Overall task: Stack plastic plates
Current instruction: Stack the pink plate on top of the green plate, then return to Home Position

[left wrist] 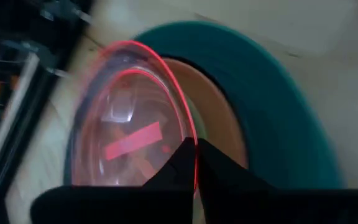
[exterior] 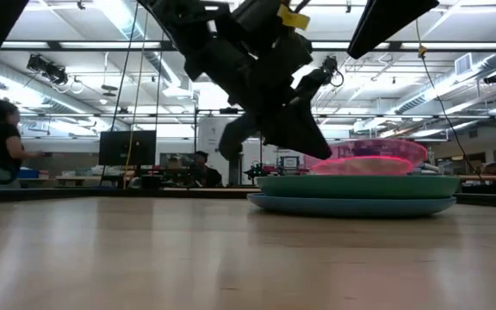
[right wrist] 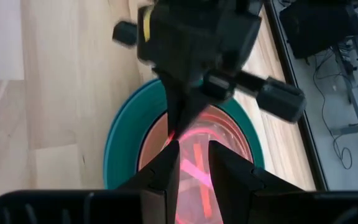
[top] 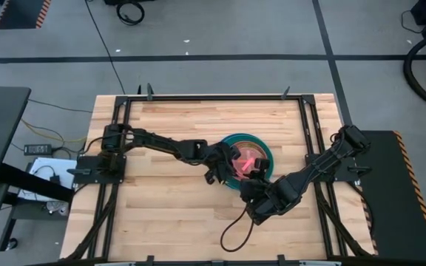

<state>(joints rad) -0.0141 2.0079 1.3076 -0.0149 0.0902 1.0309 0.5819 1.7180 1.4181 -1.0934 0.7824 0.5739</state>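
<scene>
At tabletop level, a blue plate (exterior: 351,205) shows (hidden overhead); only the left (left wrist: 194,163) pincer pinches the pink-red plate (top: 245,164)

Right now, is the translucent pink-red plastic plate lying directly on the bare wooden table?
No, the translucent pink-red plastic plate rests atop the stack, above the large teal plate, not on the wooden table.

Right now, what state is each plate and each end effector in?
Translucent pink-red plastic plate: tilted atop the stack, rim gripped.
Brownish-orange plate: flat, stacked.
Large teal plate: flat, stacked.
Blue plate: bottom, on table.
Left end effector: pinching pink rim.
Right end effector: part open, above the plates.
</scene>
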